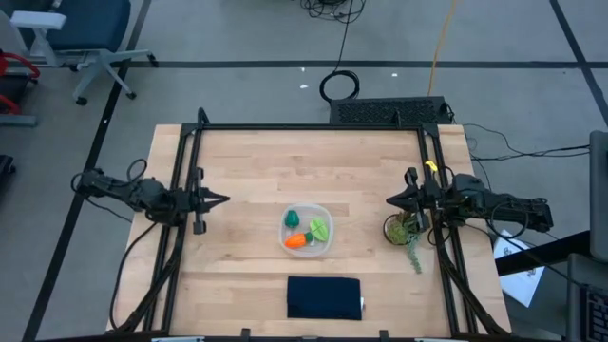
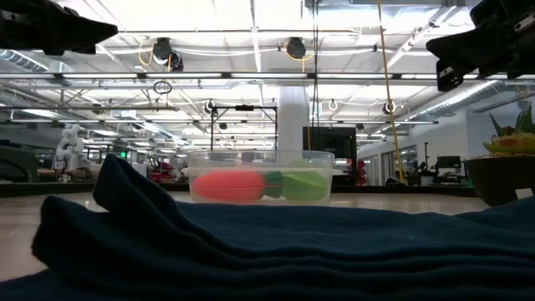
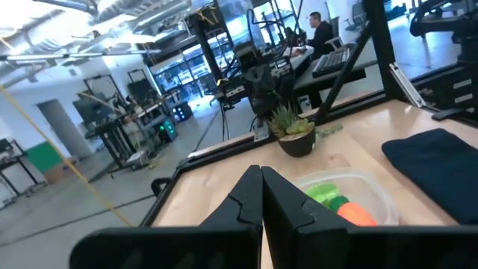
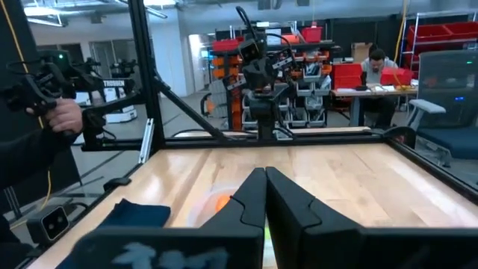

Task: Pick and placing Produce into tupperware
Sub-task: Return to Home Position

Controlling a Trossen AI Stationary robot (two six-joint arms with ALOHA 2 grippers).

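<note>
The carrot [image 1: 295, 242], leaf [image 1: 319, 229] and green ball [image 1: 292, 218] all lie in the box [image 1: 307, 207]. Left claw [image 1: 224, 200] and right claw [image 1: 389, 200] are pinched together, empty. Nothing left.

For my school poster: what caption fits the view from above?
Carrot, leafy piece and dark green piece lie in the tupperware; left gripper and right gripper hang shut at either side.

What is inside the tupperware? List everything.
Inside the tupperware lie the orange carrot, the dark green round piece and the light leafy piece. The floor beneath them is hidden.
</note>
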